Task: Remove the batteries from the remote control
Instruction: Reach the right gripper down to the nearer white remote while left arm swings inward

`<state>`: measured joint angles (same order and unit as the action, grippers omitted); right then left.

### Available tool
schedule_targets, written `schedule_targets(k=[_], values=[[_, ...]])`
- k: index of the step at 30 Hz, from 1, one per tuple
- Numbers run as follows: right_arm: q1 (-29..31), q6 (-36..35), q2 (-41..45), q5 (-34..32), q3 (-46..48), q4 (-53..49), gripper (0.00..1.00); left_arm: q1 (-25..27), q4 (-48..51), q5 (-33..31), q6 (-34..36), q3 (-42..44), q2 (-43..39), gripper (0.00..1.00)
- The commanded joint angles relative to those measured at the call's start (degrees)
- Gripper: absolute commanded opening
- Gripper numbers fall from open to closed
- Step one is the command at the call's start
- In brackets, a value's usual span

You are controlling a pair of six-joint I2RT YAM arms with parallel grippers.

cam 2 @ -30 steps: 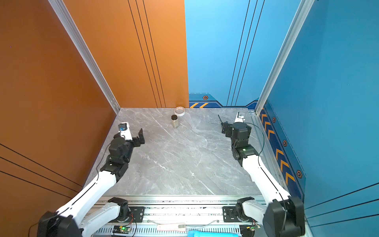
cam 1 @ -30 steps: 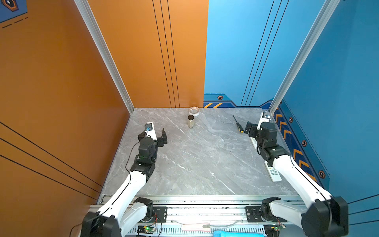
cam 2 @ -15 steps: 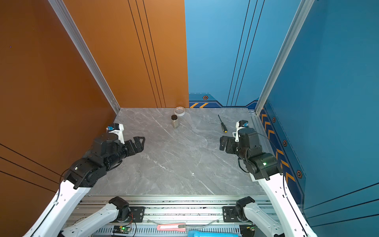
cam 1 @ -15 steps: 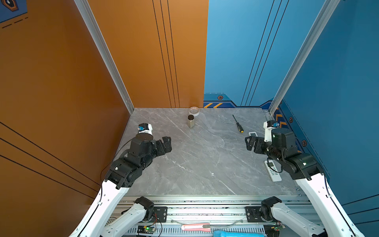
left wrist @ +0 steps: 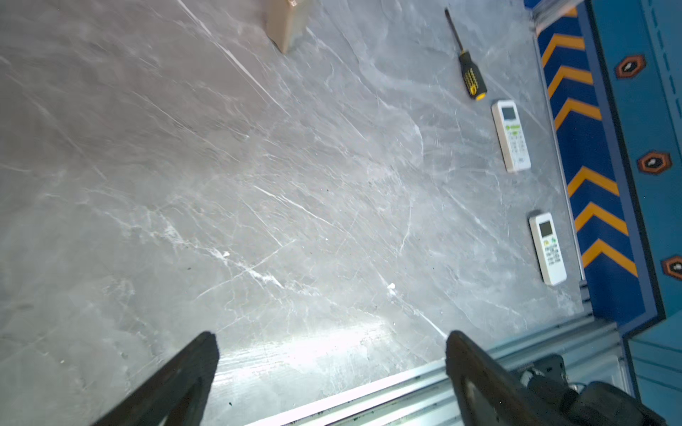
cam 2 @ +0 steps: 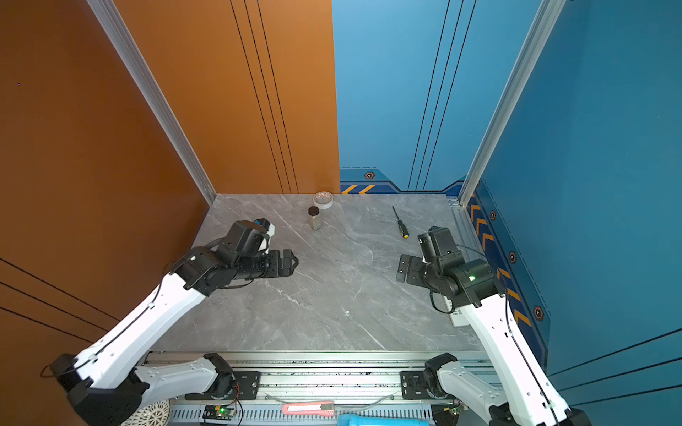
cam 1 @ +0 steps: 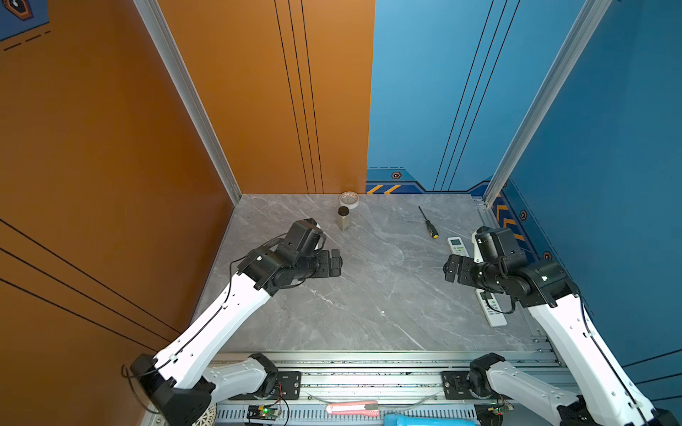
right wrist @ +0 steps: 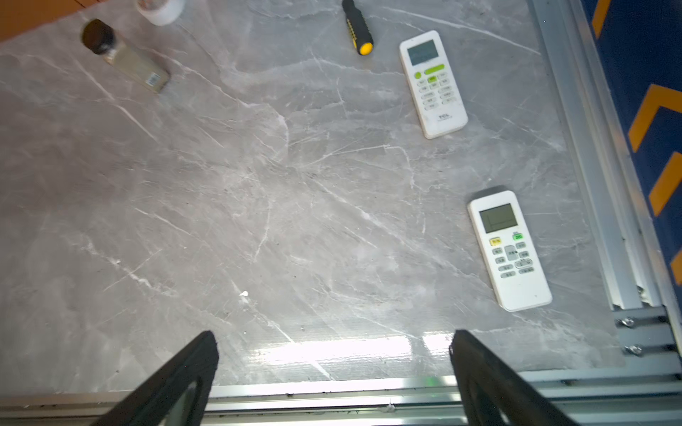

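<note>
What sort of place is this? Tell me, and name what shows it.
Probably a robot test booth, not a home: two arms mounted on an aluminium rail, a marble-look tabletop boxed in by orange and blue panels, and staged props: two remotes, a screwdriver.

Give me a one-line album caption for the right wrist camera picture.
Open right end effector hovers above a grey table with two white remotes, a screwdriver, a small bottle and a tape roll.

My left arm (cam 1: 243,306) and right arm (cam 1: 568,324) wear white shells dotted with small screw dimples, with black housings at the joints. A thin black cable (cam 1: 224,307) traces each shell. A green light (cam 2: 471,278) glows on the right. My left end effector (cam 1: 337,262) and right end effector (cam 1: 447,268) are black.
</note>
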<state>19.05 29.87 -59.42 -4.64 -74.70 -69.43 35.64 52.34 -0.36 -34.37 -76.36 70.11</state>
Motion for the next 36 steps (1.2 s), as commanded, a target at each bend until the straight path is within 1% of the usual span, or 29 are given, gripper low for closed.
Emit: schedule_targets(k=[1, 4, 7, 9, 12, 17, 20, 24, 27, 29, 36], values=[[-5.05, -0.93, -1.25, -1.66, 1.24, -5.11, 1.0, 0.39, -5.26, 8.37, 1.71, -2.32, 3.02, 0.98], [-11.88, -4.96, -1.71, 3.43, 5.59, -2.73, 1.0, 0.4, -8.53, 10.96, 0.02, -2.55, 5.59, 0.98], [-19.0, -9.12, -2.93, 8.22, 9.36, 1.03, 1.0, 0.14, -12.43, 11.77, -2.6, -1.54, 7.17, 0.98], [-23.14, -12.49, -5.3, 11.62, 10.56, 3.69, 1.0, 0.13, -15.22, 12.31, -4.26, -1.08, 8.05, 0.98], [-25.99, -16.72, -11.13, 12.13, 10.22, 7.53, 1.0, -0.02, -20.02, 13.76, -6.33, 0.1, 9.35, 0.98], [-28.18, -21.06, -23.42, 10.86, 6.07, 14.41, 1.0, -0.44, -24.89, 16.67, -9.78, 0.75, 11.92, 0.98], [-28.36, -25.68, -32.24, 10.76, 1.25, 16.82, 1.0, -0.48, -26.3, 17.58, -10.78, 0.78, 13.08, 0.98], [-28.75, -26.88, -42.41, 8.7, -5.68, 17.82, 0.98, -0.39, -26.41, 17.51, -11.07, 0.16, 14.28, 0.98], [-28.15, -27.61, -47.83, 6.89, -8.95, 19.1, 0.97, -0.64, -26.41, 17.24, -11.07, 0.16, 14.75, 0.98], [-27.92, -28.02, -51.76, 5.89, -11.25, 19.0, 0.94, -0.96, -26.41, 16.89, -11.15, 0.36, 14.88, 0.98], [-27.84, -29.08, -58.72, 4.12, -16.02, 19.39, 0.9, -1.97, -26.41, 16.48, -11.52, 0.87, 15.63, 0.98]])
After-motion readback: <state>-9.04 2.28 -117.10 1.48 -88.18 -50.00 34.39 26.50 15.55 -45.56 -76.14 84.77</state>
